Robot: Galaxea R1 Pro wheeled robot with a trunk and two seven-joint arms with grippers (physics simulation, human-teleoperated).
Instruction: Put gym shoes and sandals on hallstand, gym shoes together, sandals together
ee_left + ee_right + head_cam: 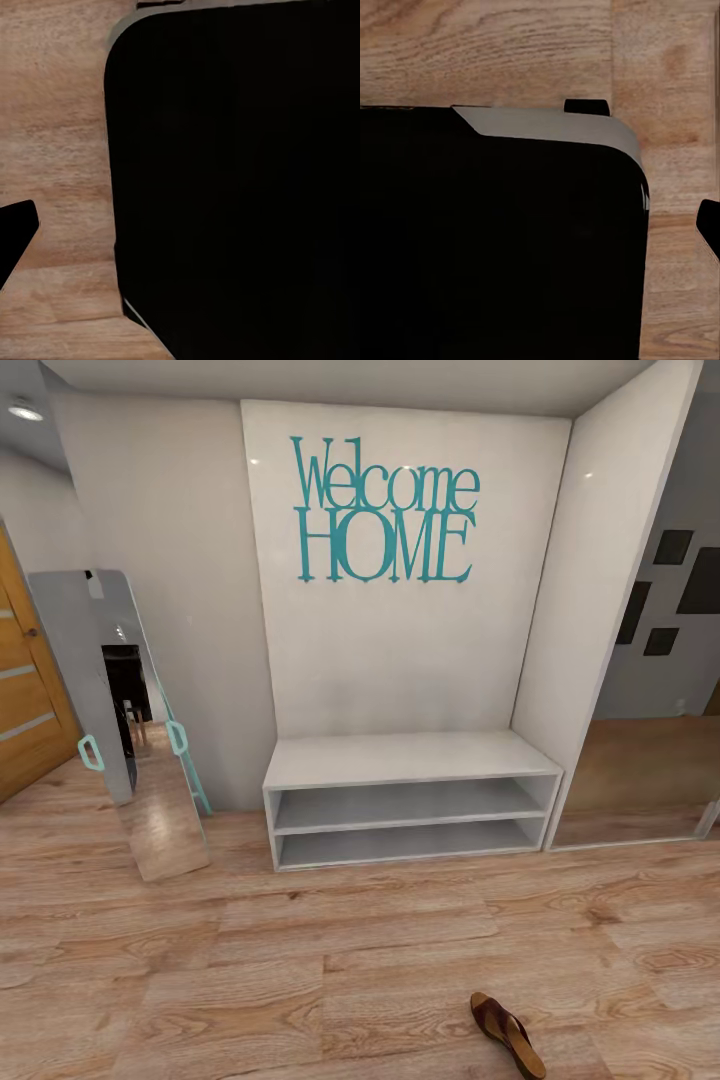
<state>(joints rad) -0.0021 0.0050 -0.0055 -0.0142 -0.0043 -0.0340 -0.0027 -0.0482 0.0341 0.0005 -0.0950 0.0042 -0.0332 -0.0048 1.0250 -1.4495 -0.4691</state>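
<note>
Head view: I am seeing one sandal (508, 1034) lying on the corridor floor (250, 980), lower right, long axis angled, nearer my right arm. I am unable to tell either gripper's state.

Teal "Welcome HOME" lettering (384, 510) on wall panel (400, 660).

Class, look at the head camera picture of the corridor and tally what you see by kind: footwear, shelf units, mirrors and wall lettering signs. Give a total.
Sandals: 1, a brown sandal on the wood floor
Shelf units: 1, the white rack
Mirrors: 1, the leaning mirror
Lettering signs: 1, the teal "Welcome HOME"
Total: 4
</note>
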